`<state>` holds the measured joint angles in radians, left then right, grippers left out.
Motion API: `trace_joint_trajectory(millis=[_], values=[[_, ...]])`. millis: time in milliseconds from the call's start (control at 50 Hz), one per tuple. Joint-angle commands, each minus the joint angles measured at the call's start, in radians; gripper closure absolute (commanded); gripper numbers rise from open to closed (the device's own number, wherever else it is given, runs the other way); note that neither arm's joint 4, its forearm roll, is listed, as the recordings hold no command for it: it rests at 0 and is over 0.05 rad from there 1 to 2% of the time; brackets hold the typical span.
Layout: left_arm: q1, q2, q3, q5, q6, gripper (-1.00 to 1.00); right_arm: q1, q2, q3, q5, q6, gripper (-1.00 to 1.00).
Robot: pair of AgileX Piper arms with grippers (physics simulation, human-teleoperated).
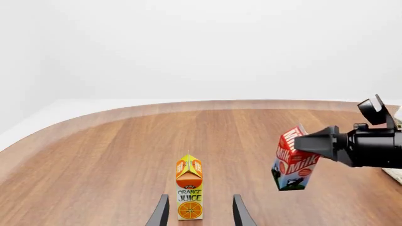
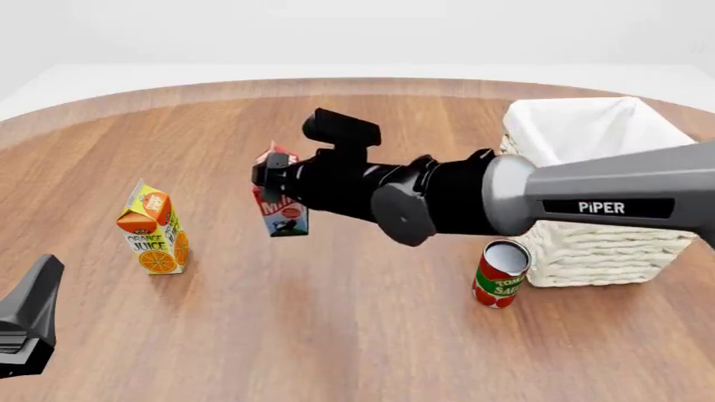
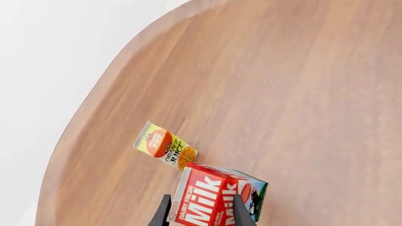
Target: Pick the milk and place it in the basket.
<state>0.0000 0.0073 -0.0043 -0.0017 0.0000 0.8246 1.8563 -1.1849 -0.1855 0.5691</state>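
Observation:
The milk (image 2: 280, 208), a small carton with a red top and a blue-and-white lower part, hangs tilted a little above the table. My right gripper (image 2: 271, 174) is shut on its red top. The hold also shows in the left wrist view, with the milk (image 1: 293, 165) in the right gripper (image 1: 314, 143), and in the right wrist view, with the milk (image 3: 217, 200) between the fingers of the gripper (image 3: 197, 214). The basket (image 2: 592, 243), cream wicker with a white liner, stands at the right, behind the right arm. My left gripper (image 1: 196, 212) is open and empty, low at the front left (image 2: 39, 285).
An orange juice carton (image 2: 154, 230) stands upright on the left, just beyond the left fingers (image 1: 189, 188); it also shows in the right wrist view (image 3: 164, 146). A red-and-green can (image 2: 500, 275) stands in front of the basket's near left corner.

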Motion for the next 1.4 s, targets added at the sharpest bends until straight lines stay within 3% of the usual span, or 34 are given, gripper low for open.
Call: trace_joint_trajectory(millis=[20,660,1180,1400], values=[[0.0,0.0,0.0,0.0,0.0,-1.0,-0.024,-0.139,0.091,-0.041,0.012,1.0],[0.0,0.0,0.0,0.0,0.0,-1.0,-0.127,-0.498,0.341,-0.063,-0.024,1.0],[0.0,0.0,0.0,0.0,0.0,-1.0,-0.245,-0.782,0.398,0.076,-0.071,1.0],[0.0,0.0,0.0,0.0,0.0,-1.0,-0.326,-0.888,0.382,0.181,-0.119,1.0]])
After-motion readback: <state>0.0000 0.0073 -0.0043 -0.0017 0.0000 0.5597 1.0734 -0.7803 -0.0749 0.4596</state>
